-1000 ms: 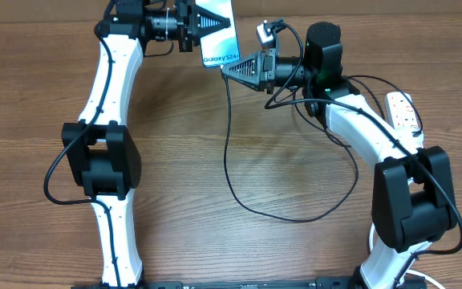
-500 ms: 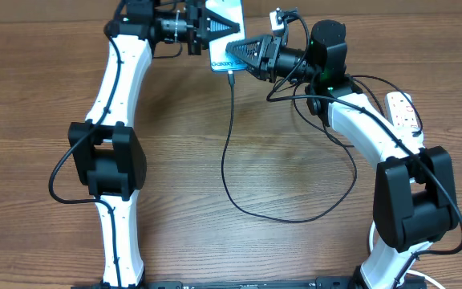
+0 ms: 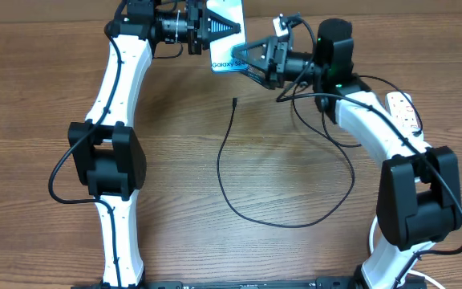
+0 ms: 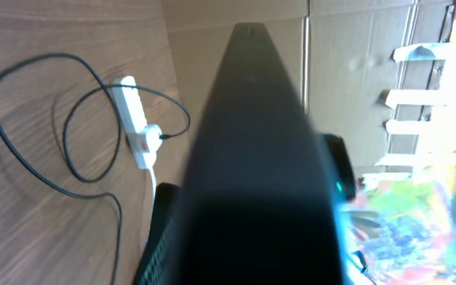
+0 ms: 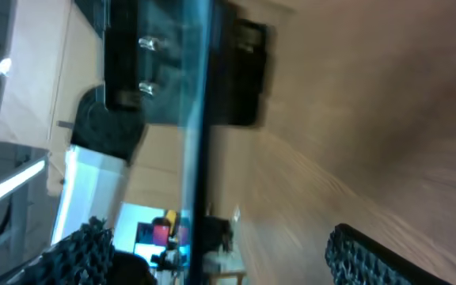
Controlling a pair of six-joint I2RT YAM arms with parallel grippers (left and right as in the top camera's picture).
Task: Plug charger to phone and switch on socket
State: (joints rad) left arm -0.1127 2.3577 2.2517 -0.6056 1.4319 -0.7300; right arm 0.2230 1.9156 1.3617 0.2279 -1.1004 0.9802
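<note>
Evidently plugging is waiting: the left pincer (image 3: 215,26) is clenching the phone (image 3: 229,56), the right pincer (image 3: 251,58) is gaping empty beside it, and the charger (image 3: 220,160) is lying loose on the desk (image 3: 38,96) near the phone, needing a grasp at its tip.

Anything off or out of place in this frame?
The charger's plug tip lies loose on the table, apart from the phone held by the left gripper; the right gripper is open and empty beside it.
</note>
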